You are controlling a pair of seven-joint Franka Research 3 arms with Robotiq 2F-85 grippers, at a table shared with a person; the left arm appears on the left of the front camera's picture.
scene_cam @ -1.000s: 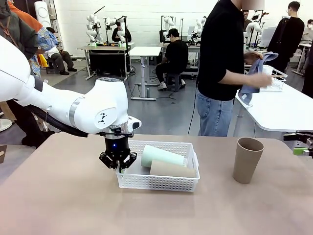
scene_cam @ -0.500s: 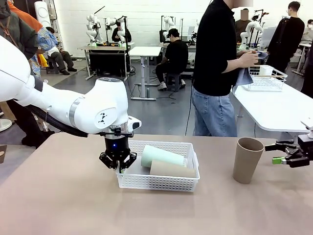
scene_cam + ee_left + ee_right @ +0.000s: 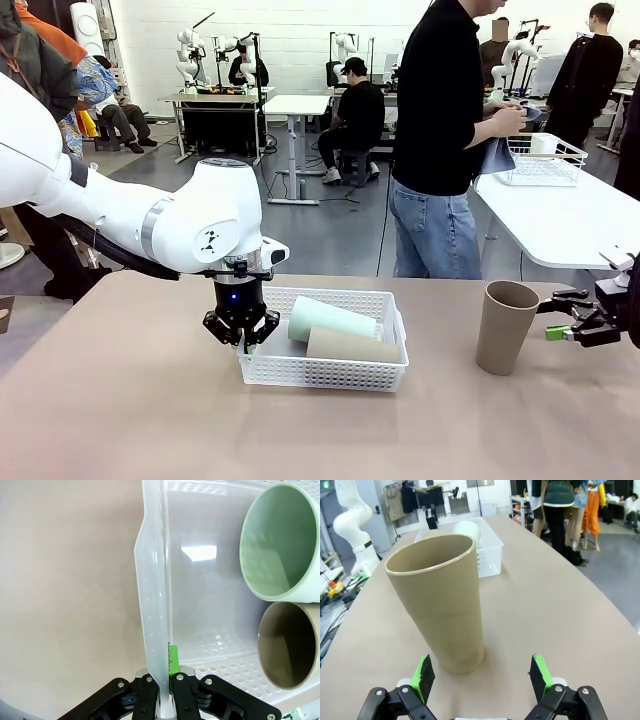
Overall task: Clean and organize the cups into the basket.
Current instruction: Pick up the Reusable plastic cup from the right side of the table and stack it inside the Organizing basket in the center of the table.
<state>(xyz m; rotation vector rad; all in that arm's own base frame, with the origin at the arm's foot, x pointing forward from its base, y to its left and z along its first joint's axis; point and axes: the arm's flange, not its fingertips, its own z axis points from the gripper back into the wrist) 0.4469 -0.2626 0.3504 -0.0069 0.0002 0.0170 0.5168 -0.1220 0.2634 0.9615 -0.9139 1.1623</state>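
**Left gripper (image 3: 241,338) clamped on basket (image 3: 330,374); right gripper (image 3: 550,317) spread wide before the standing cup (image 3: 505,327)**

Grips the shallow white perforated basket from above, by its left end wall. In the left wrist view, pinches the basket (image 3: 152,605) wall narrowly between the fingers of the left gripper (image 3: 161,692), with a green pad against the plastic.

Contains two cups lying on their sides, close against each other: a pale mint green cup (image 3: 330,320) on the far side and a tan-brown cup (image 3: 355,347) on the robot's side (mouths toward the gripped end). Sits flat on the tan table (image 3: 150,420), near its middle.

Keeps the standing cup, also tan-brown, upright and mouth up on the table, well to the right of the basket.

Holds the right gripper low near the table's right edge, fingers level and pointed at the standing cup, just short of it and not touching. In the right wrist view, frames the standing cup (image 3: 442,605) ahead of the widely parted green pads (image 3: 424,672), nearer the picture-left pad, with the basket (image 3: 487,550) farther behind.

Beyond the far edge, shows a person (image 3: 440,140) in a black top and jeans, cloth (image 3: 497,155) in hand, beside a white wire basket (image 3: 545,160) on another table.
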